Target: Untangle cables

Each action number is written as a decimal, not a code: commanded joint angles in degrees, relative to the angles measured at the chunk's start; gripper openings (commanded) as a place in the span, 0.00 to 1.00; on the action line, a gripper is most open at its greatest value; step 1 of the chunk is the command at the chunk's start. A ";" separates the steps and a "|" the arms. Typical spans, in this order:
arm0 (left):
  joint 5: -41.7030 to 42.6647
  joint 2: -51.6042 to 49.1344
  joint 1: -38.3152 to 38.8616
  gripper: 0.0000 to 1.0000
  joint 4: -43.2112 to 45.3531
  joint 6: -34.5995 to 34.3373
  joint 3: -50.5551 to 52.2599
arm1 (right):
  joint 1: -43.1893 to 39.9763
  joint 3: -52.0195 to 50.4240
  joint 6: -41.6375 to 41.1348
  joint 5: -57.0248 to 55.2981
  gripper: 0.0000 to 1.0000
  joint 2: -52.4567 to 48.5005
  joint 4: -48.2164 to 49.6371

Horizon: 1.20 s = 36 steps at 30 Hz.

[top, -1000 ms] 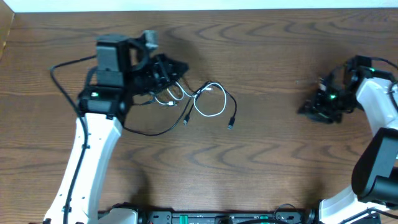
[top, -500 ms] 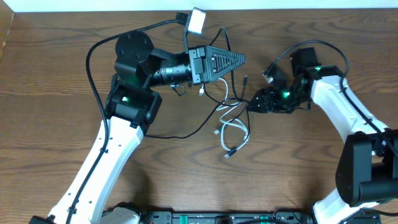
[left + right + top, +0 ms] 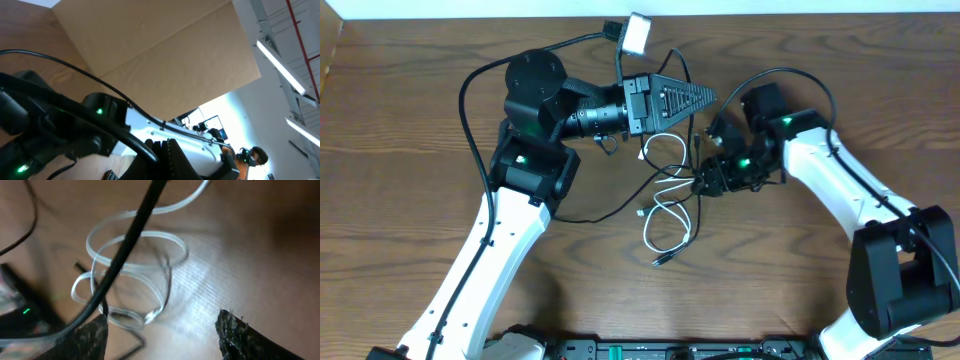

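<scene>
Overhead view: we find the white cable (image 3: pixel 665 205) and the black cable (image 3: pixel 692 228) looped together on the desk (image 3: pixel 800 280) between the two arms. The white loops cross one another, and the black one trails toward the near edge. The left tool (image 3: pixel 695 97) is closed and points rightward above the tangle; we cannot tell whether it pinches a strand. The right tool (image 3: pixel 708 183) sits at the right side of the loops.

Left wrist view: it looks upward, away from the desk, and only the black cable shows.

Right wrist view: the right tool (image 3: pixel 160 335) has its fingers apart, clamped on nothing we can see. The white cable (image 3: pixel 135 275) lies just ahead, and a black line (image 3: pixel 127 250) crosses in front of it.

We judge the step to be the reach for a strand. The next move calls for closing on one cable only and drawing it clear of the other.
</scene>
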State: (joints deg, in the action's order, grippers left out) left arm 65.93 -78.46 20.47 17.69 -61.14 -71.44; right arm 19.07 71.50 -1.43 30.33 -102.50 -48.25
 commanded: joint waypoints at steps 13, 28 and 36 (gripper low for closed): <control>-4.07 0.35 0.04 0.07 -18.56 17.99 -0.85 | 11.26 -0.83 -9.68 -10.54 0.69 -0.17 9.84; -7.13 0.35 0.04 0.08 -27.58 25.38 -0.85 | 13.57 -8.98 -14.86 -19.28 0.63 -0.17 25.94; -9.90 0.35 0.02 0.08 -28.41 26.05 -0.85 | 13.66 -11.30 -14.88 -19.28 0.64 -0.17 32.28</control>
State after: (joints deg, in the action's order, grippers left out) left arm 56.93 -78.46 20.47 -10.63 -36.71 -71.50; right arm 32.23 60.86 -15.73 11.68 -102.52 -16.43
